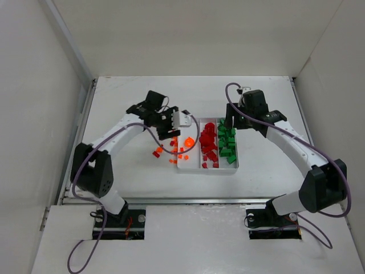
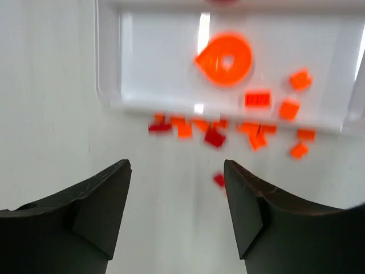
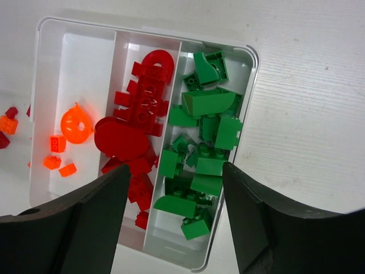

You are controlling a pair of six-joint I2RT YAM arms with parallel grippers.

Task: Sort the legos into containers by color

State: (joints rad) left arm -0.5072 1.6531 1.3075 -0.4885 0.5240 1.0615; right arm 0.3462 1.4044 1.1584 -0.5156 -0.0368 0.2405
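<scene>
The white tray [image 1: 208, 169] lies mid-table with three long containers. Its left one holds an orange ring [image 2: 225, 59] and a few orange legos [image 2: 258, 100]. Red legos [image 3: 142, 105] fill the middle one and green legos [image 3: 208, 134] the right one. Loose orange legos [image 2: 183, 130] and red legos [image 2: 214, 137] lie on the table along the tray's left wall [image 2: 108, 57]. My left gripper [image 2: 177, 171] hangs open and empty above these loose legos [image 1: 171, 154]. My right gripper [image 3: 175, 170] is open and empty over the tray's red and green containers.
White enclosure walls [image 1: 57, 85] stand on the left, back and right of the table. Purple cables [image 1: 228, 91] loop off both arms. The table's near edge [image 1: 171, 200] runs just in front of the arm bases.
</scene>
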